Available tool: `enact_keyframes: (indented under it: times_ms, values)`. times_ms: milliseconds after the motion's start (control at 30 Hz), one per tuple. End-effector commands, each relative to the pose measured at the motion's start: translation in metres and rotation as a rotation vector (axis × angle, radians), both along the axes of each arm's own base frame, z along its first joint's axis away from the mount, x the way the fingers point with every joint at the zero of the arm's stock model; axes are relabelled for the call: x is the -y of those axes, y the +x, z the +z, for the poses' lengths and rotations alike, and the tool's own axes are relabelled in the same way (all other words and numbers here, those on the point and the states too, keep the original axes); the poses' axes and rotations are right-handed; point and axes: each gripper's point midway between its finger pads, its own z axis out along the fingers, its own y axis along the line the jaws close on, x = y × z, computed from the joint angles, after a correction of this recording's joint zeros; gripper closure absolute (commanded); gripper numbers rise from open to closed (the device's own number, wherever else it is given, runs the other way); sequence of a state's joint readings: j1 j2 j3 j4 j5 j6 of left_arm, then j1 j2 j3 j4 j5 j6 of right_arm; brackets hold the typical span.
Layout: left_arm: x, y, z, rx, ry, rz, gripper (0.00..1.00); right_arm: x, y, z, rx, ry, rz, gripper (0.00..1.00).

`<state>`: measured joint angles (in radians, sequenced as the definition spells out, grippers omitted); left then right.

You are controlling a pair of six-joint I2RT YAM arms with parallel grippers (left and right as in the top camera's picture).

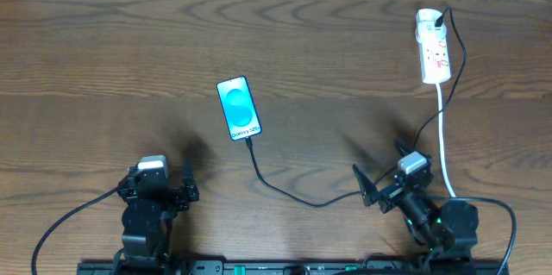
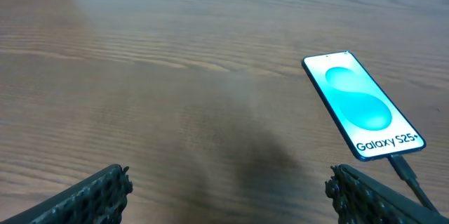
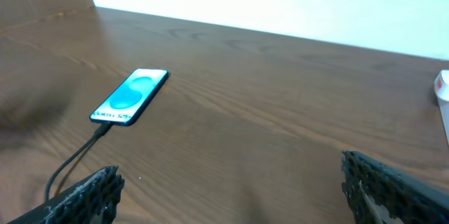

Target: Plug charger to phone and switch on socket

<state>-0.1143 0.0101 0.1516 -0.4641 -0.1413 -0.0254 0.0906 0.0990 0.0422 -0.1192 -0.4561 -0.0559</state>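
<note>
The left gripper (image 2: 228, 183) and right gripper (image 3: 231, 175) are both spread; the thin black charger cable (image 1: 293, 196) disappears beneath the right gripper; the slim cyan-screened phone (image 1: 239, 109) lies well inside the brown wooden worktop (image 1: 86, 68).

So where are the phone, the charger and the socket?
phone (image 1: 239, 109): overhead view, middle of its blue screen.
charger (image 1: 258, 167): overhead view, black cable just below the phone.
socket (image 1: 435, 48): overhead view, white top face.

Matt grained wood table (image 1: 103, 51), glossy glass phone (image 1: 238, 108), ribbed black fingers (image 2: 98, 189).
</note>
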Motion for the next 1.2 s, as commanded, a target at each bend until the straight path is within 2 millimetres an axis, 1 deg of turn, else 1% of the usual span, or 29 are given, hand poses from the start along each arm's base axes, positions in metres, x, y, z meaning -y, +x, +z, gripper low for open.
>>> enact_keyframes:
  times_ms: [0, 67, 400, 1167]
  values:
    - [-0.001, 0.000, -0.007, -0.012, 0.006, 0.007, 0.07, 0.003, -0.001, 0.013, 0.080, -0.004, -0.012, 0.01]
    - [-0.001, 0.000, -0.007, -0.012, 0.006, 0.007, 0.07, 0.008, 0.001, 0.018, 0.107, -0.006, -0.041, 0.01]
    - [-0.001, 0.000, -0.007, -0.012, 0.006, 0.007, 0.07, 0.015, 0.004, 0.017, 0.104, -0.009, -0.081, 0.01]
    - [-0.001, 0.000, -0.007, -0.012, 0.006, 0.007, 0.07, 0.015, 0.004, 0.018, 0.105, -0.009, -0.079, 0.01]
